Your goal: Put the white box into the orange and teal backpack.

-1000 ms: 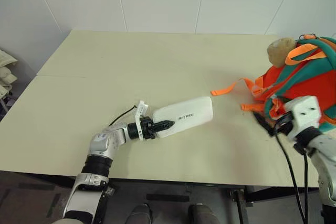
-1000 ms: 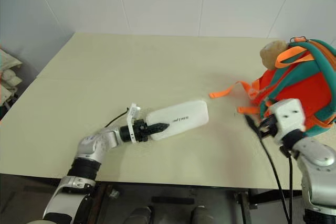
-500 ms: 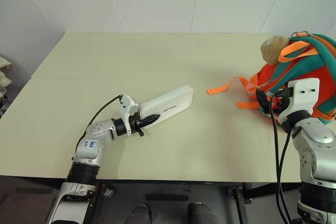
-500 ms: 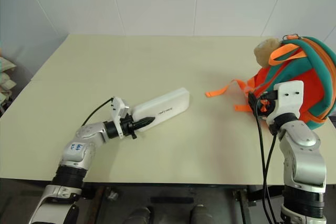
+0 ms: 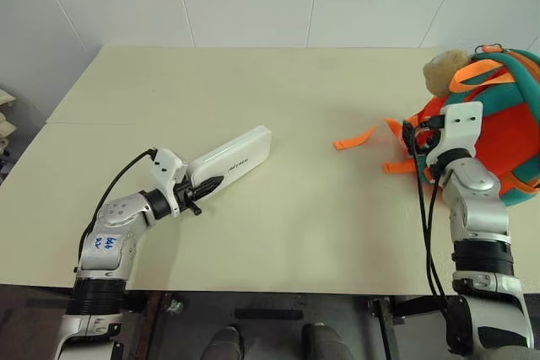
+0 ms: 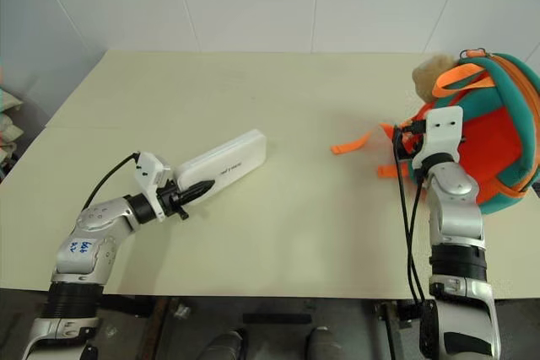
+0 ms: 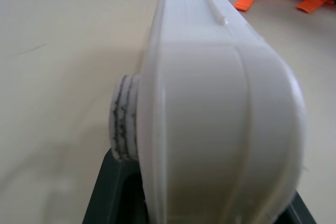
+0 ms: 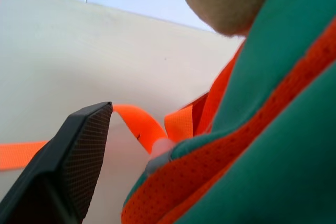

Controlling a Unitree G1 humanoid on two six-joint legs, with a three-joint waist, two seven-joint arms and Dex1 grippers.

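The white box (image 5: 232, 156) lies slantwise over the left half of the table, its far end pointing toward the back right. My left gripper (image 5: 196, 196) is shut on its near end, and a grey finger pad (image 7: 124, 124) presses against its side. At the right edge stands the orange and teal backpack (image 5: 506, 124), with a tan plush charm (image 5: 445, 69) on top. My right gripper (image 5: 413, 137) is open at the backpack's left side. One black finger (image 8: 79, 156) shows beside an orange strap (image 8: 262, 77); the other finger is hidden behind the fabric.
An orange webbing strap (image 5: 359, 137) trails from the backpack across the cream table (image 5: 321, 217) toward the middle. Black cables hang from both wrists. Walls stand close behind the table, and pale bundles (image 5: 5, 128) lie beyond its left edge.
My left gripper has carried the white box to the left and turned it more upright in the picture. The right gripper has moved forward up to the backpack's side.
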